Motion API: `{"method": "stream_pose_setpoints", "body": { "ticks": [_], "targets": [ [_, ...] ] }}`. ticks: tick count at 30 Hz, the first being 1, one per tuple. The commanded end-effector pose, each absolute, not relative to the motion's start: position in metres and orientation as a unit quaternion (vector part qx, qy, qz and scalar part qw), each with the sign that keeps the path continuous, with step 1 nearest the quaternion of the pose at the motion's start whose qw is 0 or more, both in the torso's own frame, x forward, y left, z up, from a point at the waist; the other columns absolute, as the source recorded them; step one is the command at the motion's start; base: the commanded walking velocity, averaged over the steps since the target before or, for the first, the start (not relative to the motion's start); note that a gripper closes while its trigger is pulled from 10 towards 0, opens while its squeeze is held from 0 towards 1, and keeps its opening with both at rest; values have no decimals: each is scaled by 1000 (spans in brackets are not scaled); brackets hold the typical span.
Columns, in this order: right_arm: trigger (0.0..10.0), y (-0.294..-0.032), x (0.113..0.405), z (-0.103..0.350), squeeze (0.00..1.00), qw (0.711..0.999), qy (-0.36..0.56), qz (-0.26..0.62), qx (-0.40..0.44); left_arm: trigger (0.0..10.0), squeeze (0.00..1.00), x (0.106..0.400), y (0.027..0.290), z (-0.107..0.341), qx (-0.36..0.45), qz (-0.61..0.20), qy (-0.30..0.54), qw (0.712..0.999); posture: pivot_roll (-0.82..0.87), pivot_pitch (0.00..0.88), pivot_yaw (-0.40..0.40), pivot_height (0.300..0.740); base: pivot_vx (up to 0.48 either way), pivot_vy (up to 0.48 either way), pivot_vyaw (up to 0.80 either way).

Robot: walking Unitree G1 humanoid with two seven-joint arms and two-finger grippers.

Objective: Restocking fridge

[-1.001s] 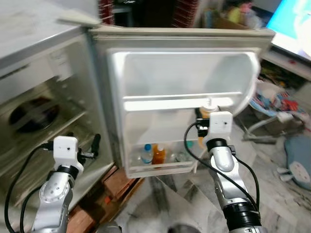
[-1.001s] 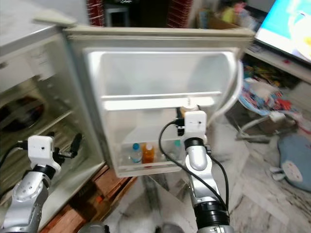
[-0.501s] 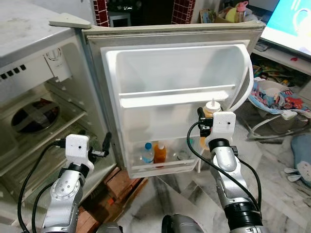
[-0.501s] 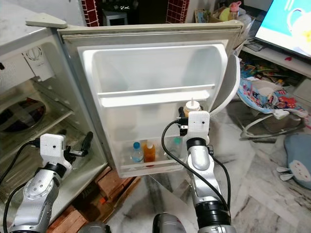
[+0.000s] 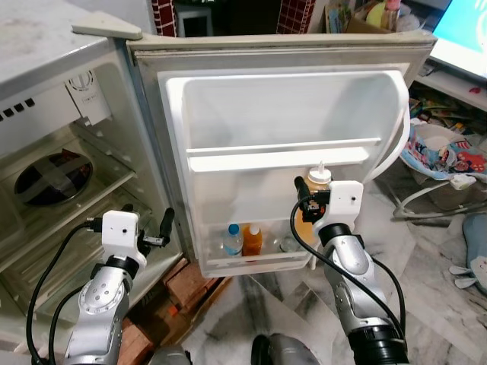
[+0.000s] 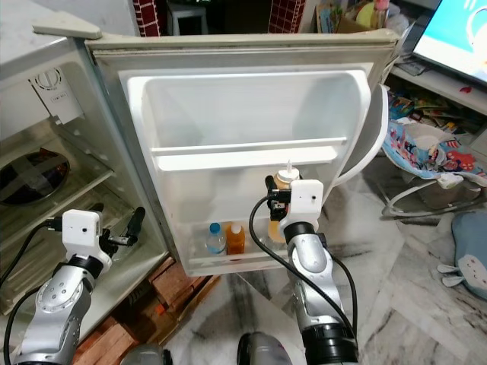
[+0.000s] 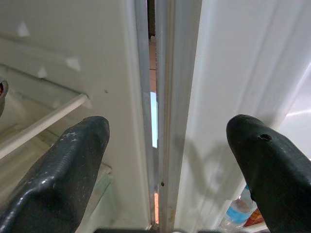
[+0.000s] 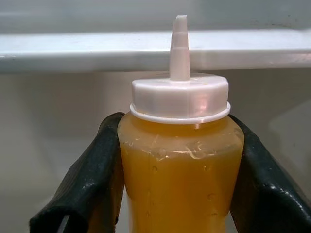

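The fridge door (image 5: 281, 114) stood open before you. Your right hand (image 8: 180, 170) gripped the sauce bottle (image 5: 315, 190), now lowered further under the door shelf (image 5: 283, 157) than a second before, so placing looked near. Your left hand (image 7: 165, 170) hung wide, empty.

- Squeeze bottle (image 8: 180, 165): clear plastic, orange-yellow sauce, white nozzle cap; upright, just below the door's middle shelf rail.
- Fridge door (image 5: 281, 114): white, open; water bottle (image 5: 232, 240) and orange bottle (image 5: 251, 239) upright, side by side, in bottom shelf.
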State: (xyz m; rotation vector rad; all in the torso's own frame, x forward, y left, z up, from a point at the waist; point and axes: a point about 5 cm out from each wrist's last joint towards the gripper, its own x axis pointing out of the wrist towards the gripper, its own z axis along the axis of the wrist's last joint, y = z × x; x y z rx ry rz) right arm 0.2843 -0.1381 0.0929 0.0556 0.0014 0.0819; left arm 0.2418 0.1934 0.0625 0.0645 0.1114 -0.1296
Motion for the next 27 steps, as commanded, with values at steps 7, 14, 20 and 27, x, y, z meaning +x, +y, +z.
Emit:
{"method": "stream_pose_setpoints", "body": {
  "ticks": [7, 14, 20, 27],
  "targets": [
    [10000, -138, 284, 97, 0, 998, -1, 51, 35, 10000, 0, 239, 194, 61, 38, -68, 64, 995, 97, 68, -40, 636, 0, 0, 0],
    [10000, -136, 285, 98, 0, 998, 0, 58, 33, 10000, 0, 239, 194, 61, 37, -67, 66, 995, 97, 67, -42, 618, 0, 0, 0],
    [10000, -136, 285, 95, 0, 998, 9, 63, 28, 10000, 0, 239, 193, 60, 35, -63, 70, 995, 96, 70, -44, 618, 0, 0, 0],
    [10000, -132, 285, 92, 0, 996, 20, 77, 29, 10000, 0, 239, 194, 60, 35, -62, 70, 995, 94, 72, -43, 618, 0, 0, 0]
  ]
}}
